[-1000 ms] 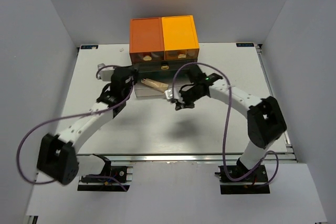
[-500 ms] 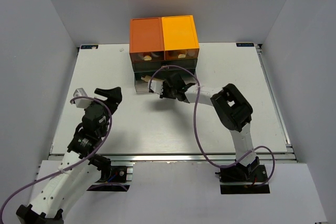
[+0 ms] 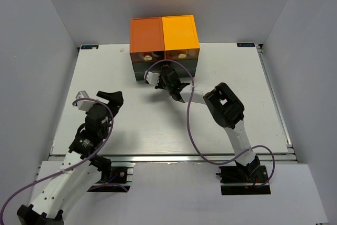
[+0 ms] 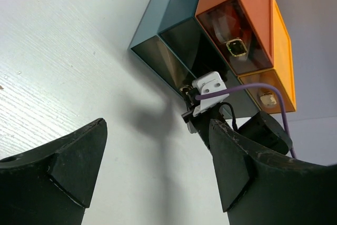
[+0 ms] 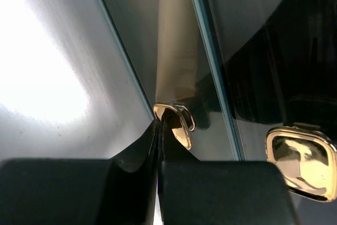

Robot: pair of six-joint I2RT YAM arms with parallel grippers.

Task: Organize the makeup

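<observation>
The lower drawer (image 3: 141,71) of the orange-and-dark drawer box (image 3: 163,35), which a second ago stood pulled out toward 6 o'clock with a beige tube lying in it, now sits flush with the box front. The right gripper (image 3: 166,72) has followed it in and is pressed up against that front. In the right wrist view its fingers lie together with barely a slit between them, their tips against the small gold pull (image 5: 176,122). Whether they nip a sliver of the pull I cannot tell. The only makeup I can find is a pale beige length (image 5: 171,51) behind the smoky drawer wall, at 12 o'clock from the fingertips, probably that tube. If so, this item is stowed and the closing step looks finished or nearly so. The left gripper (image 4: 158,146) has pulled well back to about 8 o'clock on the table (image 3: 221,77), with its fingers spread wide and nothing between them. The right arm's purple cable (image 3: 188,130) loops over the table toward 6 o'clock, apart from the box. Nothing stands between the right gripper and the drawer. The main risk I see is the pull catching a fingertip as the gripper backs away and dragging the drawer out again.
</observation>
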